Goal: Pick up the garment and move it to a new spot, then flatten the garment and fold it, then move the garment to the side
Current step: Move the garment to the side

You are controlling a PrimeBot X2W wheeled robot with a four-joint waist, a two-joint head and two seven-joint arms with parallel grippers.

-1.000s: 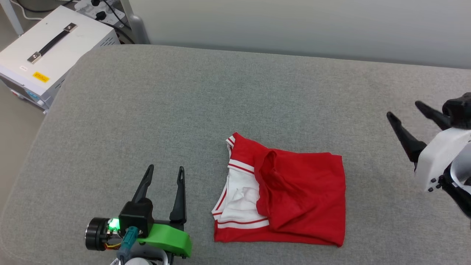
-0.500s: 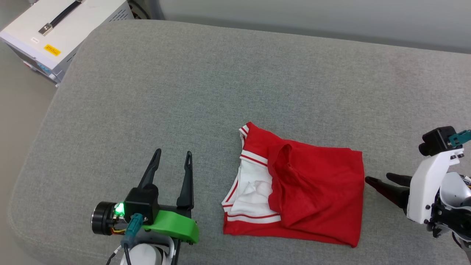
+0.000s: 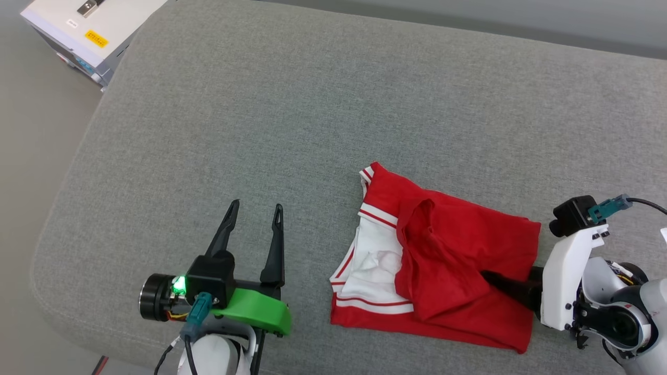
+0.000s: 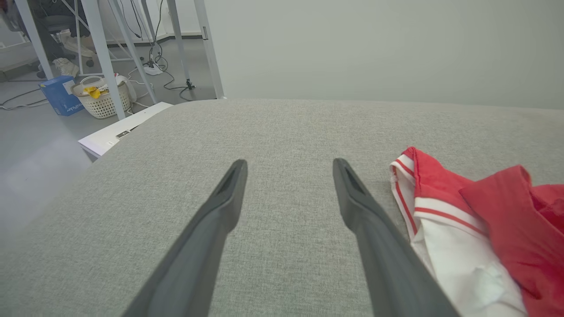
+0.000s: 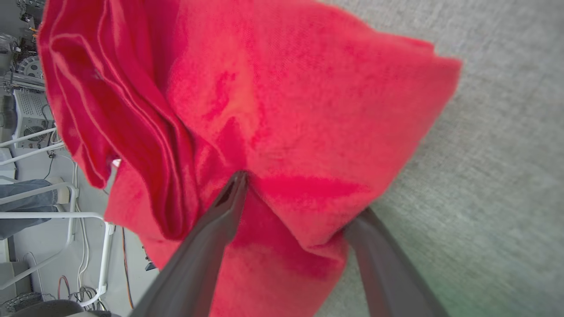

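Fingers (image 5: 207, 237) apart, the right gripper (image 3: 495, 281) straddles the right edge of the folded red-and-white jersey garment (image 3: 458, 245) and should pinch every layer; the left gripper (image 3: 257, 204) idles left of it, fingers apart.

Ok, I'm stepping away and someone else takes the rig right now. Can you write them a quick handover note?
Left end effector: open, holding nothing, above the grey cushion, left of the garment.
Right end effector: open, pushed in at the garment's right edge, one finger on top of the cloth, the other under a fold; not clamped.
Garment: lies folded on the cushion, white sleeve and striped trim at its left.
Done: folding looks finished.
Left: probably close the right grip, then move the garment aside.
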